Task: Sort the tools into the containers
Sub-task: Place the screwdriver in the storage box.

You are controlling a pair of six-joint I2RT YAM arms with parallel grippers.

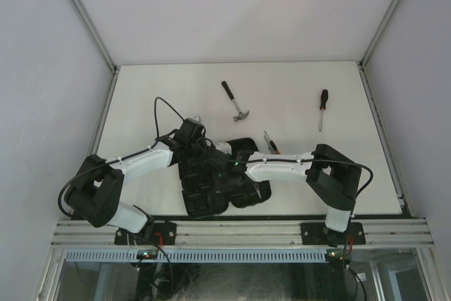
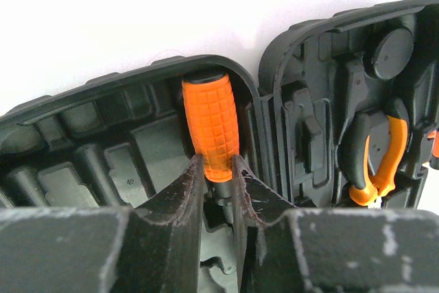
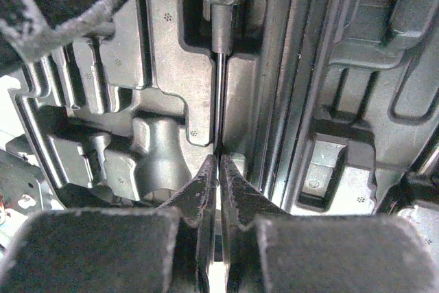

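- Left wrist view: left claw (image 2: 218, 182) grips the orange-handled screwdriver (image 2: 210, 125) at its neck, with the handle ahead of the claw, inside the open tool case (image 2: 137, 73).
- Right claw (image 3: 218, 169) is closed, its tips at the screwdriver's thin shaft (image 3: 218, 101); a pinch cannot be confirmed.
- Hammer (image 1: 236, 101) lies on the desk (image 1: 162, 89), beyond both claws.

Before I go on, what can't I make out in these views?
Top view: the arms cover most of the tool case; its slots are hidden.
Top view: the orange-handled items by the case's far edge are too small to identify.
Left wrist: the left end effector hides the shaft of the orange-handled screwdriver.
Right wrist: the right end effector tips hide whether they pinch the thin shaft; its upper end runs off the top edge.
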